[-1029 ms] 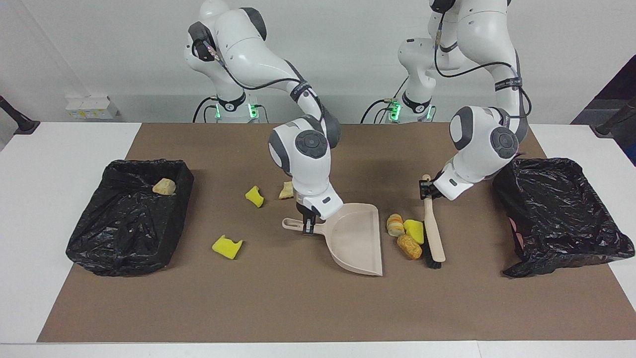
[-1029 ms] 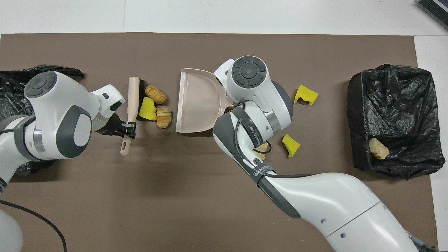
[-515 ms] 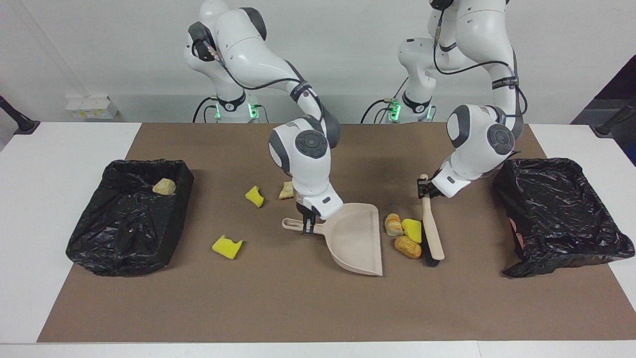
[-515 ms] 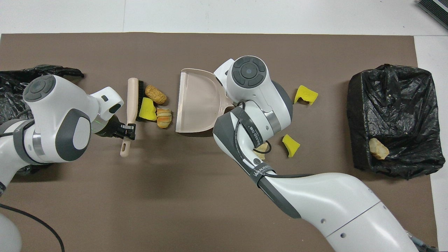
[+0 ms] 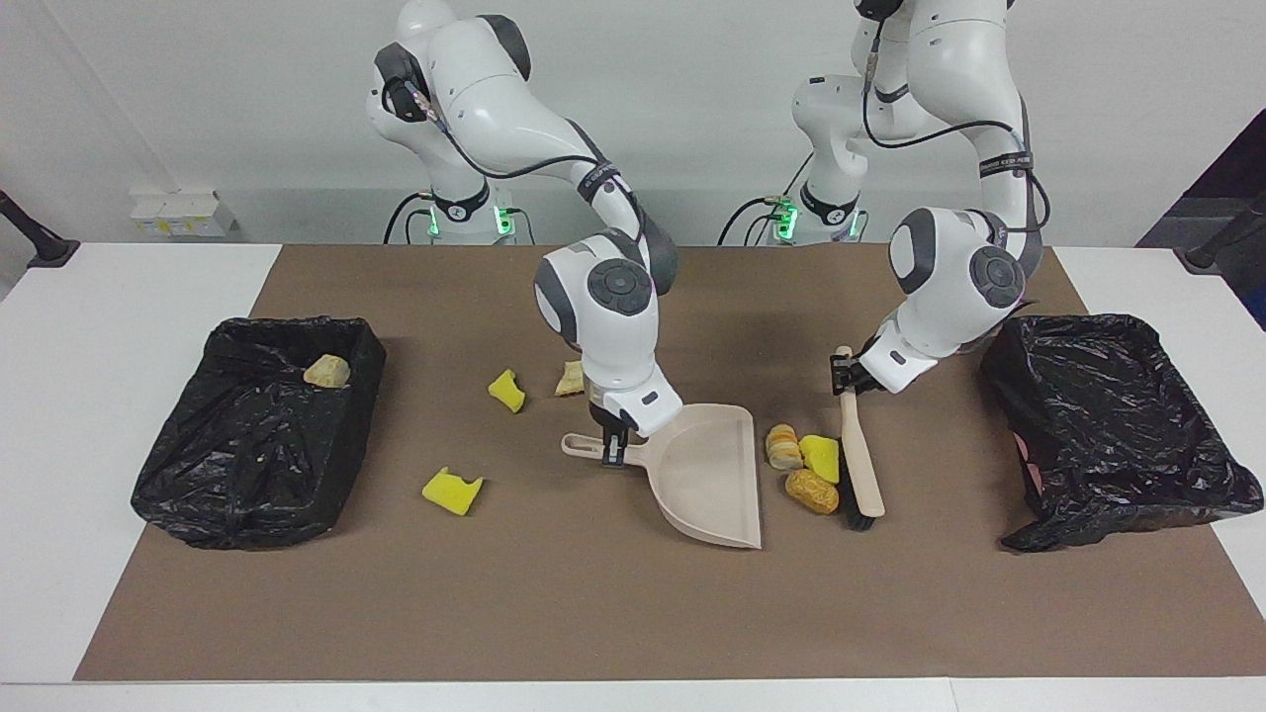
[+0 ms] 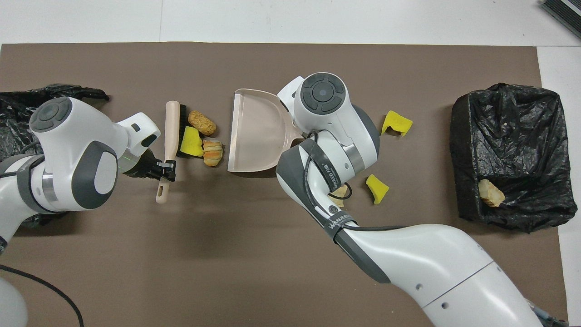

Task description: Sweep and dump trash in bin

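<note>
**Ana:** Fingers on both arms are clamped shut on handles: the left gripper [image 5: 844, 376] pinches the brush [image 5: 859, 457] by its handle, and the right gripper [image 5: 612, 447] holds the dustpan [image 5: 710, 477] by its handle, mouth turned toward the brush.

**Ben:** And the trash?

**Ana:** Three scraps [image 5: 803, 469] sit bunched mid-mat between the bristles and the pan's lip, a yellow sponge bit touching the bristles, two bread-like lumps beside it. Three more lie loose toward the right arm's end: a yellow chunk [image 5: 451, 490], a smaller yellow piece [image 5: 506, 390], and a tan crumb [image 5: 569, 378] half hidden by the right arm. One bin [image 5: 252, 435] at the mat's edge at that end already has a lump [image 5: 326, 371] in it; the other bin [image 5: 1118, 425] sits at the left arm's end.

**Ben:** What might spoil the sweep?

**Ana:** I'd guess the lip. It looks flat on the mat [image 5: 633, 613], though I can't be sure from this angle; any gap, and the lumps wedge underneath or shove the pan back. They're rounded too, so a quick stroke could roll them past the pan's corner. The brush is held near its handle end, so it may twist in the grip
</note>
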Robot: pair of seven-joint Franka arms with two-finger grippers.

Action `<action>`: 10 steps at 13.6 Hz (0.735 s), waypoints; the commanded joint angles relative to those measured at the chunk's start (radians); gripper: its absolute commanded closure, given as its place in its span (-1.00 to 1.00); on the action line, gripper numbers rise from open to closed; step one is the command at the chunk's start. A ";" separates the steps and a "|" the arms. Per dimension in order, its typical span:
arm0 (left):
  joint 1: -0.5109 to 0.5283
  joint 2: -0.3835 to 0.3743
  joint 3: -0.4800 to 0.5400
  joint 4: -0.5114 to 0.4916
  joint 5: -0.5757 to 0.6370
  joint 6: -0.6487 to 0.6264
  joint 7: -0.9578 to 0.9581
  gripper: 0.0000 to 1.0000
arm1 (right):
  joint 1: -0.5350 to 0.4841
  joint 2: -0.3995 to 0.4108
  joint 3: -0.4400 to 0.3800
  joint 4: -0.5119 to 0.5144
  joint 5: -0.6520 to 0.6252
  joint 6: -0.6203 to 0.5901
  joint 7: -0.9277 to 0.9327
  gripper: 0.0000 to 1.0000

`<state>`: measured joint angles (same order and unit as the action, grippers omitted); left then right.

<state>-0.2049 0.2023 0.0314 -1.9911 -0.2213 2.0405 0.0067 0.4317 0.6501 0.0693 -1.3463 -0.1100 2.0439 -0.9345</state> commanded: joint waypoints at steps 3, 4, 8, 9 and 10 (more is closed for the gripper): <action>-0.037 -0.055 0.013 -0.001 0.098 -0.072 -0.153 1.00 | -0.011 -0.030 0.012 -0.057 0.032 -0.007 -0.047 1.00; -0.069 -0.064 0.015 -0.020 0.111 -0.066 -0.204 1.00 | -0.011 -0.030 0.012 -0.057 0.032 -0.007 -0.047 1.00; -0.086 -0.107 0.013 -0.115 0.115 0.033 -0.244 1.00 | -0.013 -0.030 0.012 -0.057 0.032 -0.004 -0.047 1.00; -0.087 -0.109 0.012 -0.126 0.115 0.052 -0.252 1.00 | -0.014 -0.029 0.012 -0.059 0.035 -0.004 -0.049 1.00; -0.090 -0.106 0.012 -0.126 0.115 0.056 -0.254 1.00 | -0.014 -0.024 0.010 -0.062 0.052 -0.001 -0.047 1.00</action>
<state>-0.2734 0.1404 0.0288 -2.0594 -0.1240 2.0516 -0.2224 0.4295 0.6489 0.0693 -1.3523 -0.0953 2.0439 -0.9351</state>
